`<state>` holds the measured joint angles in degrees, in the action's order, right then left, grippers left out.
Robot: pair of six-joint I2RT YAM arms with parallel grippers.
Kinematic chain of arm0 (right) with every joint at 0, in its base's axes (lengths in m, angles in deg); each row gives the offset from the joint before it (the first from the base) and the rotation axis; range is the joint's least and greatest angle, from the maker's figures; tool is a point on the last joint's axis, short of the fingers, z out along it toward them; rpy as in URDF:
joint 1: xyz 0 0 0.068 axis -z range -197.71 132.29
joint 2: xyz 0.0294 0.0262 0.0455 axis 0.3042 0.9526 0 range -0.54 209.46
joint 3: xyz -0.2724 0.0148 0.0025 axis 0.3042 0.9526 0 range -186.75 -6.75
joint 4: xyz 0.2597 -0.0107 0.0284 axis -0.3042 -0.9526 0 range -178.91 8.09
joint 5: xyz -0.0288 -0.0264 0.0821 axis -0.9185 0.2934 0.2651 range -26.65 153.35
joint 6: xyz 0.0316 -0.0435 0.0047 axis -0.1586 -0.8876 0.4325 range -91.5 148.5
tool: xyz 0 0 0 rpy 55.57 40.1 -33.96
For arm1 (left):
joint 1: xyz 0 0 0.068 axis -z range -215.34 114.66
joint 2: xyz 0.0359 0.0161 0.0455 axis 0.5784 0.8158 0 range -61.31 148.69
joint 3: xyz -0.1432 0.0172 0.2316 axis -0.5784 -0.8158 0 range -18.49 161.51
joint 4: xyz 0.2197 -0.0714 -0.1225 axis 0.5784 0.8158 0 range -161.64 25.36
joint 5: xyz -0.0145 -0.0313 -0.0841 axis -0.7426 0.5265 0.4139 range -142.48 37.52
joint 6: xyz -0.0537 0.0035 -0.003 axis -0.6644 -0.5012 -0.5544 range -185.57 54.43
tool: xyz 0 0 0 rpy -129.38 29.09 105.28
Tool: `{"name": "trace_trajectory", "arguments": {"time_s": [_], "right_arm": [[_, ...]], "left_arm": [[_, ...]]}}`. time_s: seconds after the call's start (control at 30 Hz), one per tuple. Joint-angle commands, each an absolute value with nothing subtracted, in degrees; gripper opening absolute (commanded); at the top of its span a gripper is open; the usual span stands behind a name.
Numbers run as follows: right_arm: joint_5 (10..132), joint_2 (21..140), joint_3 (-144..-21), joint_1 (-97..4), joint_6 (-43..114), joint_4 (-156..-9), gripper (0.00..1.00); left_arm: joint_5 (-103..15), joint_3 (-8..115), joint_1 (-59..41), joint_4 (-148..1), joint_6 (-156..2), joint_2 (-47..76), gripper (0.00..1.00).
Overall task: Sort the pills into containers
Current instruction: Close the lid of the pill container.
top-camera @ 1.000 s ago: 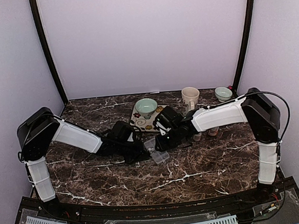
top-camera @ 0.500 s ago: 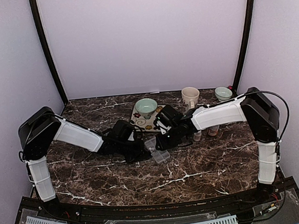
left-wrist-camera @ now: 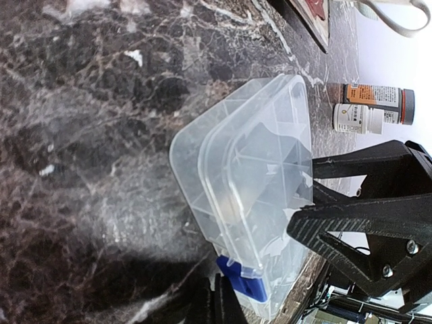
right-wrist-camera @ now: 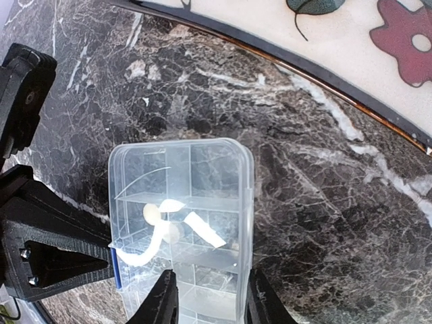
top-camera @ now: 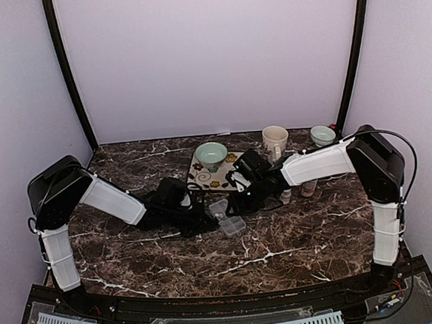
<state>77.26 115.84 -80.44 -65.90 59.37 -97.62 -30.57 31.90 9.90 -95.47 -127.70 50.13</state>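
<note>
pill box (right-wrist-camera: 182, 223): clear ribbed plastic, square cells, dark marble table (top-camera: 295, 230) | right gripper (right-wrist-camera: 206, 300): straddling box | left gripper (left-wrist-camera: 223, 304): clamped on box edge

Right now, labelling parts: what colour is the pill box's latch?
Blue; the latch on the clear pill box shows best in the left wrist view.

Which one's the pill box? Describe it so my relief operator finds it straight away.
Start at the flowered tray in the middle of the marble table; just in front of it, where the two claws meet, lies the pill box. It is the only clear plastic thing there, flat, rectangular, divided into small square compartments.
</note>
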Motion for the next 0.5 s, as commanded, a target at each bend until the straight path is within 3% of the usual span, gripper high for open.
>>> {"name": "trace_trajectory", "arguments": {"time_s": [0.0,0.47], "right_arm": [[106.92,128.49,-75.61,-77.23,62.17,-92.42,0.25],[112.99,130.08,-78.00,-80.62,63.60,-93.01,0.22]], "left_arm": [[-31.30,33.49,13.44,-106.28,-124.77,57.39,0.00],[-31.14,36.25,13.20,-104.00,-119.79,58.75,0.00]]}}
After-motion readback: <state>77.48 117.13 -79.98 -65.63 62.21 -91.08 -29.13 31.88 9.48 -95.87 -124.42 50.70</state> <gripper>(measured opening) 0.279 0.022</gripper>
